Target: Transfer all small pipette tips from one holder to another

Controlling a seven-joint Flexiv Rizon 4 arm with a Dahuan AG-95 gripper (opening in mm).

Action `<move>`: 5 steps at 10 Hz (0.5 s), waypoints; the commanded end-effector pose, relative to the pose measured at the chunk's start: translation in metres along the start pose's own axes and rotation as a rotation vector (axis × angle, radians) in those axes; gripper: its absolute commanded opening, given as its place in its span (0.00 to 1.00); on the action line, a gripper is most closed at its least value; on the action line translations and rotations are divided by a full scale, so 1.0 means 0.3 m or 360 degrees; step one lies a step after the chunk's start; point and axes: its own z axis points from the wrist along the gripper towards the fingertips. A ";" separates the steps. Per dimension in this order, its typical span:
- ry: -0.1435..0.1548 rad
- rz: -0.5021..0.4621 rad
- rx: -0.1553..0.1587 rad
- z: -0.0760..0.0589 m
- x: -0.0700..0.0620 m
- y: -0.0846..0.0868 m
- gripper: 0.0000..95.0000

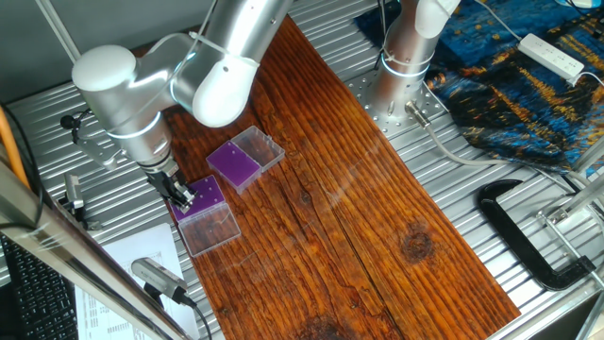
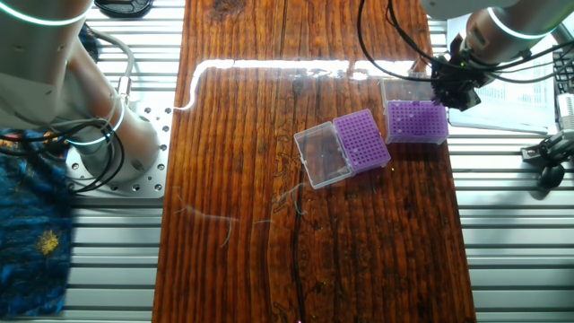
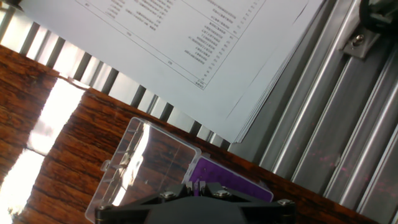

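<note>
Over the holder [image 1: 201, 197] at nine o'clock on the board, my pincer [image 1: 182, 196] hung low, its jaws nearly closed; whether they held anything, I could not tell. The small pipette tips were too tiny to make out on that purple grid. My worry was a skewed descent nudging the other holder [image 1: 234, 162] at one o'clock or knocking tips askew.

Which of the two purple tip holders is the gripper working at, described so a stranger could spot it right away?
Start at the long wooden board, where two purple-topped tip holders with open clear lids sit. The one meant lies at the board's edge beside the printed paper, under the gripper. The other holder sits farther onto the board with nothing over it.
</note>
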 end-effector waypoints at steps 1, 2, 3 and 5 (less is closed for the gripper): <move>0.0003 -0.0002 0.0004 0.004 0.002 -0.001 0.00; 0.0008 0.0004 0.0002 0.005 0.002 -0.002 0.00; 0.0013 -0.0009 0.0001 0.005 0.002 -0.002 0.20; 0.0017 -0.0031 0.0005 0.004 0.003 -0.004 0.20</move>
